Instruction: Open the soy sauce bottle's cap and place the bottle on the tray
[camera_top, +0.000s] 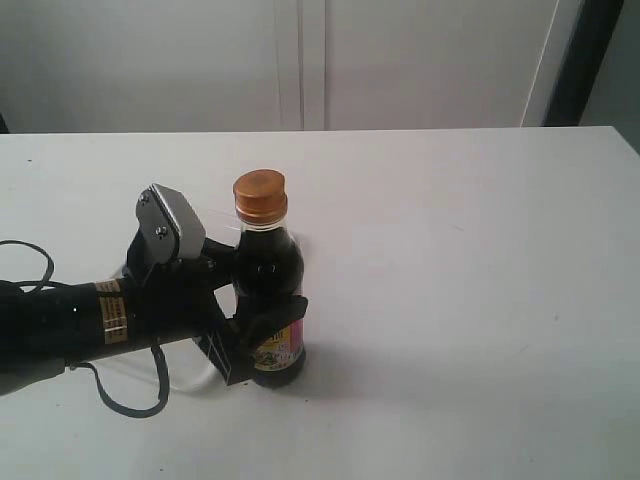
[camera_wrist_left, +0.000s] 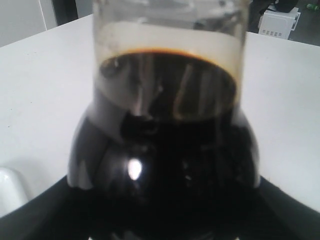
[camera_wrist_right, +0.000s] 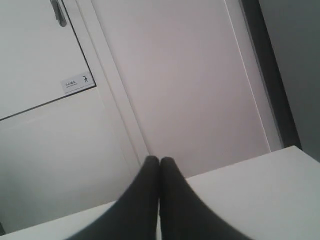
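The soy sauce bottle (camera_top: 268, 275) stands upright on the white table, its dark liquid reaching up to the neck. Its orange-brown cap (camera_top: 260, 195) is closed. My left gripper (camera_top: 262, 330) comes in from the left and is shut on the bottle's lower body at the label, one black finger (camera_top: 278, 320) across the front. The left wrist view is filled by the bottle (camera_wrist_left: 165, 150), with the gripper (camera_wrist_left: 165, 225) around its base. A white rounded rim (camera_wrist_left: 9, 189), possibly the tray's corner, shows beside it. My right gripper (camera_wrist_right: 159, 161) is shut on nothing, high above the table.
The white table (camera_top: 470, 300) stretches bare to the right of the bottle. A black cable (camera_top: 120, 400) loops under the left arm. White wall panels stand behind the table's far edge (camera_top: 400, 128).
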